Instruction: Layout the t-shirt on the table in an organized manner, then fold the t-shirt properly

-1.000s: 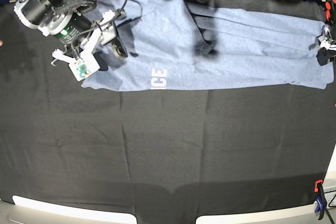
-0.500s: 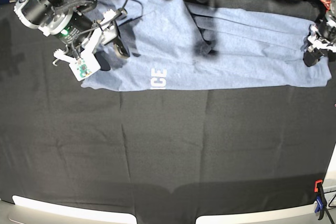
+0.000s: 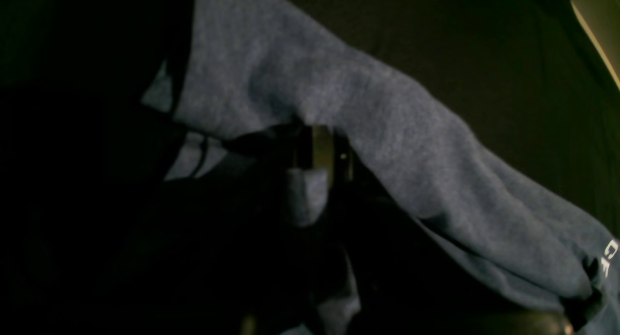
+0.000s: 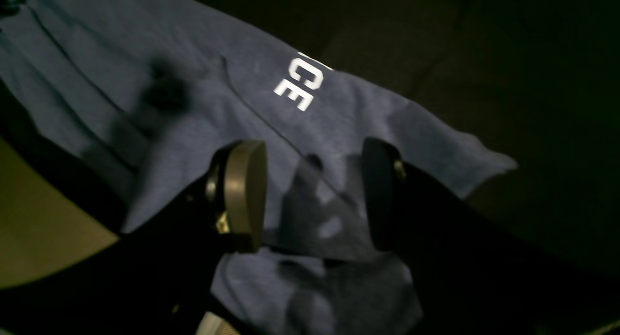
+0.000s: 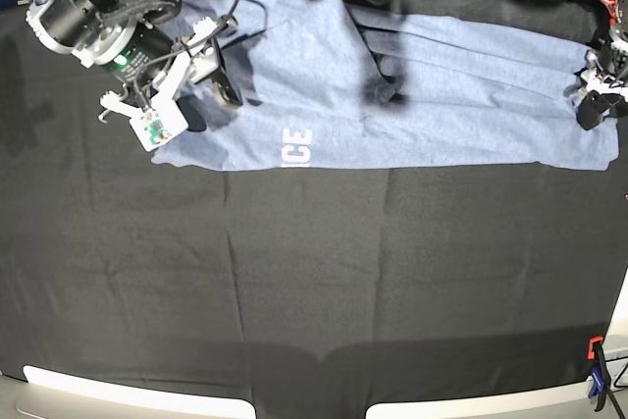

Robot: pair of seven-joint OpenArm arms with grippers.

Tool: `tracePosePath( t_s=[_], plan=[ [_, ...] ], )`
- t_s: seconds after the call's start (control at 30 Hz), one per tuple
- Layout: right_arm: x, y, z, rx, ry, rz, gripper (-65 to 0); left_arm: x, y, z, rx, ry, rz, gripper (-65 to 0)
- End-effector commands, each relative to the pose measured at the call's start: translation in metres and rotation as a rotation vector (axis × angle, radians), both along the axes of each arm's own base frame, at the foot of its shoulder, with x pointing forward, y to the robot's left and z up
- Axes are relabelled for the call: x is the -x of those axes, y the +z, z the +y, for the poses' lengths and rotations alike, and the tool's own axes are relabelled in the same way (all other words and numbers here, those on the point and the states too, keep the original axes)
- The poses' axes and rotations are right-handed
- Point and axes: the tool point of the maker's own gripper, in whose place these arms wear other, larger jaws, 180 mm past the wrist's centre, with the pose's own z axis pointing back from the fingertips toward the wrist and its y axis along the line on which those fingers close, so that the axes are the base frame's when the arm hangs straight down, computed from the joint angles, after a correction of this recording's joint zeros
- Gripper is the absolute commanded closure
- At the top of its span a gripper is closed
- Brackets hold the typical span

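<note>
— Blue-grey cotton: the t-shirt [image 5: 392, 95] lies spread in a long band along the far side of the table [image 5: 314, 282], white lettering facing up.

— And the jaws?

— The right gripper [image 4: 310, 199] hovers over the shirt's end, jaws wide apart with cloth below them, nothing held. The left gripper [image 5: 592, 110] is clamped on the t-shirt's opposite edge; fabric bunches between its fingers [image 3: 322, 153].

— Changed since before?

— A second ago the left jaws were apart; now they have closed and that edge has pulled slightly inward.
</note>
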Motion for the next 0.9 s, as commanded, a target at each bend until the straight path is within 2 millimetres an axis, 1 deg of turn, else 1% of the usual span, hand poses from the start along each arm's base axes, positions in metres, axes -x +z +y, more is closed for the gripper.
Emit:
tracePosePath(
  t_s=[0.0,0.13,0.23,0.33,0.4,0.5,0.6,0.67,0.77,0.87],
  plan=[
    [-0.004,0.010,-0.001,0.007,0.011,-0.048,-30.7,-0.010,0.022,0.009,-0.030,0.001,-0.067,0.0],
    [-0.005,0.007,-0.015,0.089,0.015,-0.046,-30.7,-0.009,0.021,0.009,-0.054,-0.005,-0.055,0.0],
    [-0.005,0.007,-0.020,0.114,0.018,-0.046,-30.7,-0.009,0.021,0.008,-0.047,-0.010,-0.053,0.0],
    [-0.006,0.006,-0.020,0.111,0.017,-0.046,-30.7,-0.011,0.028,0.000,-0.030,-0.041,-0.054,0.0],
    [-0.007,0.005,-0.020,0.104,0.016,-0.046,-30.7,-0.010,0.033,-0.011,-0.036,-0.083,-0.044,0.0],
    [-0.008,-0.001,-0.021,0.089,0.009,-0.036,-30.7,-0.005,0.049,-0.039,-0.054,-0.127,-0.085,0.0],
    [-0.008,-0.010,-0.025,0.090,-0.002,-0.008,-30.7,0.004,0.070,-0.077,-0.048,-0.148,-0.152,0.0],
    [-0.008,-0.017,-0.029,0.101,-0.012,0.006,-30.7,0.010,0.079,-0.103,-0.029,-0.164,-0.173,0.0],
    [-0.007,-0.023,-0.032,0.099,-0.018,0.027,-30.7,0.014,0.080,-0.145,0.006,-0.252,-0.155,0.0],
    [-0.007,-0.024,-0.032,0.100,-0.018,0.028,-30.7,0.011,0.080,-0.190,0.063,-0.364,-0.161,0.0]
  ],
)
